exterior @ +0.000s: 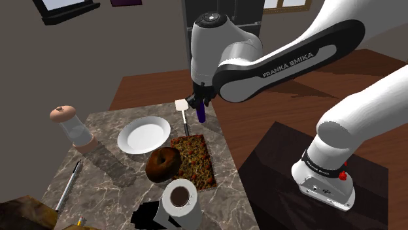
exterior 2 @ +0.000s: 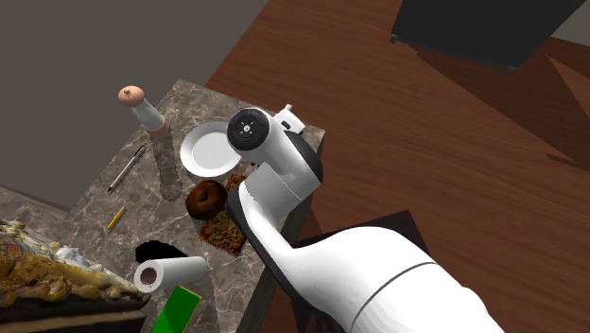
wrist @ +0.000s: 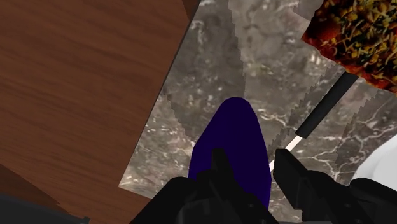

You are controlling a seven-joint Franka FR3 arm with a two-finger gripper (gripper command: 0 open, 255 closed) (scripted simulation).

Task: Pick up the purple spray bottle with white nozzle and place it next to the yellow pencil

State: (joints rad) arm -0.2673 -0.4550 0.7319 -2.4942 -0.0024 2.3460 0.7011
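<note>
Black fingers [wrist: 289, 178] of the gripper [wrist: 253, 167] are closed on the dark purple spray bottle [wrist: 232, 137], holding it above the far corner of the marble table [exterior: 124, 176], just beside a white spatula [exterior: 182, 104]. The yellow pencil [exterior 2: 115, 218] lies well apart at the table's opposite end, beyond a white plate [exterior: 144, 135], a doughnut [exterior: 163, 163] and a pen [exterior 2: 126, 168]. A good carry likely means a firm clasp, a high path over the plate and doughnut, and an upright set-down just beside the pencil, clear of the pen.
</note>
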